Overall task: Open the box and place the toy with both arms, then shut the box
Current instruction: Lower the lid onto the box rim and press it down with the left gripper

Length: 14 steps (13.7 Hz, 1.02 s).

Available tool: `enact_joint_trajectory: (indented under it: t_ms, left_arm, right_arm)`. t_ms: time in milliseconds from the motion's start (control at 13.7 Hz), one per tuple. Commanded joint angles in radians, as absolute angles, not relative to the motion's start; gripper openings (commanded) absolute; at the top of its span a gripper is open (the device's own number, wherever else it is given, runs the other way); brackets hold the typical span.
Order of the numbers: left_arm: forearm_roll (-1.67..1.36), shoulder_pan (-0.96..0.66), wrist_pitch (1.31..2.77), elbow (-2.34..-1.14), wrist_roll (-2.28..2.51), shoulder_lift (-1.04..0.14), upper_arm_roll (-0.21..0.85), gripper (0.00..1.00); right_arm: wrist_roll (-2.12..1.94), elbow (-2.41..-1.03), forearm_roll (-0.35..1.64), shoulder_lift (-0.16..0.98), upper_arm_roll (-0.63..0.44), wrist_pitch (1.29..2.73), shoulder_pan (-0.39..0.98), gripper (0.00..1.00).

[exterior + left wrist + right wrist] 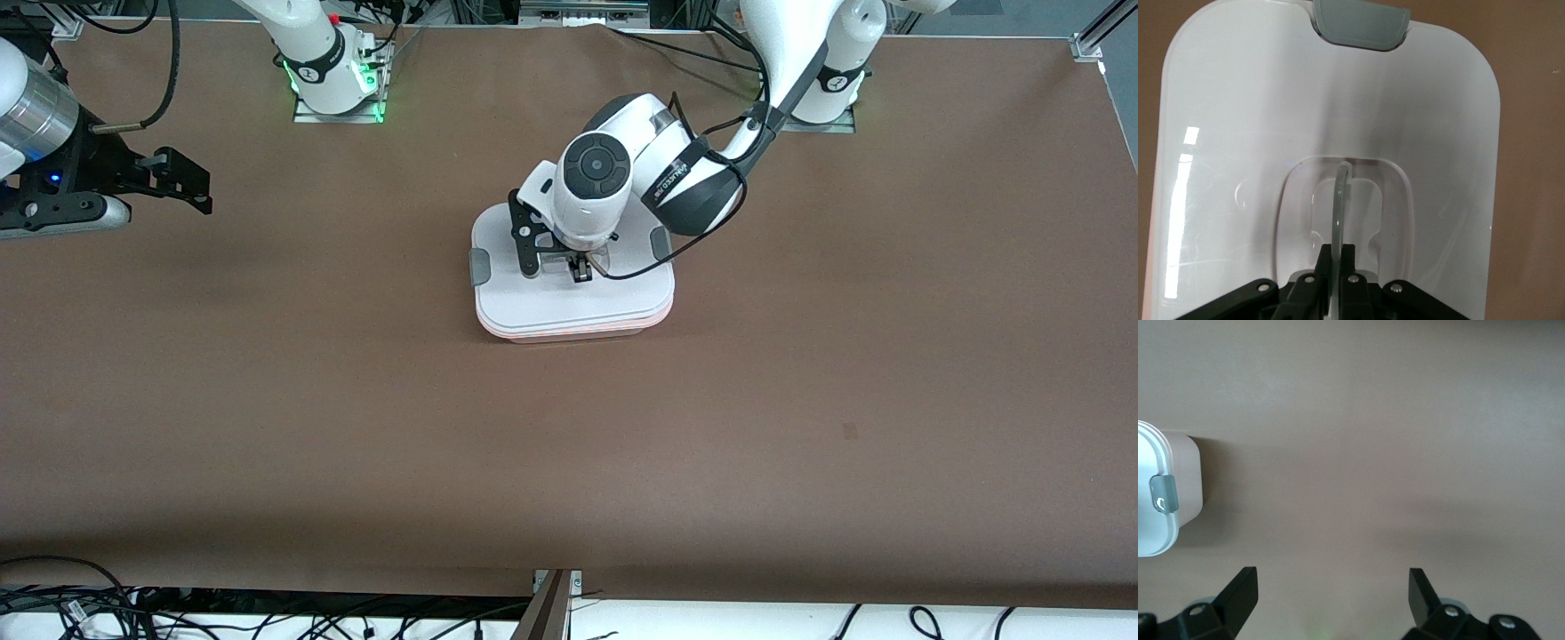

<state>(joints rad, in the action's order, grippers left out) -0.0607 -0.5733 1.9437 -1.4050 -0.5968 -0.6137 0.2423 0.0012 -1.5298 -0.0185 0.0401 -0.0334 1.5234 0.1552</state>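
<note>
1. Pale pink, see-through plastic makes the box (pixel 573 331), a rounded tub under a white lid (pixel 569 293). It sits on the brown table (pixel 569 444) toward the robots' bases, roughly midway between the two arms' ends.
2. The lid looks thin, smooth and glossy, so probably slippery on its flat face and light to lift. Hard plastic like this should be stiff rather than fragile, though it may flex at the corners.
3. Two grey clips (pixel 479 267) sit on the lid's short edges, one toward each arm's end of the table. Whether they are latched cannot be told.
4. The best hold appears to be the clear handle (pixel 1340 200), a thin upright tab in the recess at the lid's middle. It offers two flat faces to pinch.
5. The left gripper (pixel 582 271) is down on the lid, its jaws clamped narrow on that handle, one finger on each face.
6. The right gripper (pixel 182 182) waits over bare table toward the right arm's end, well apart from the box, jaws spread wide and holding nothing.
7. No toy shows in any view; whether it lies inside cannot be told.
</note>
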Motion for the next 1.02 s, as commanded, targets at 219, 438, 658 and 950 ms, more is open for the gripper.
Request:
enact_joint_trajectory:
  t_ms: [219, 438, 658, 950]
  left_arm:
    - [-0.032, -0.591, 1.938, -1.397, -0.598, -0.591, 0.235, 0.0]
    - [-0.031, -0.597, 1.937, -1.397, -0.603, -0.598, 0.23, 0.0]
    - [-0.031, -0.592, 1.939, -1.397, -0.604, -0.6, 0.229, 0.0]
    - [0.018, -0.594, 1.945, -1.399, -0.603, -0.617, 0.224, 0.0]
  right_arm:
    - [0.012, -1.509, -0.041, 0.048, -0.032, 1.519, 0.152, 1.0]
    - [0.009, -1.509, -0.044, 0.048, -0.032, 1.516, 0.152, 1.0]
    - [0.009, -1.509, -0.046, 0.046, -0.034, 1.509, 0.15, 1.0]
    - [0.012, -1.509, -0.048, 0.046, -0.032, 1.514, 0.144, 1.0]
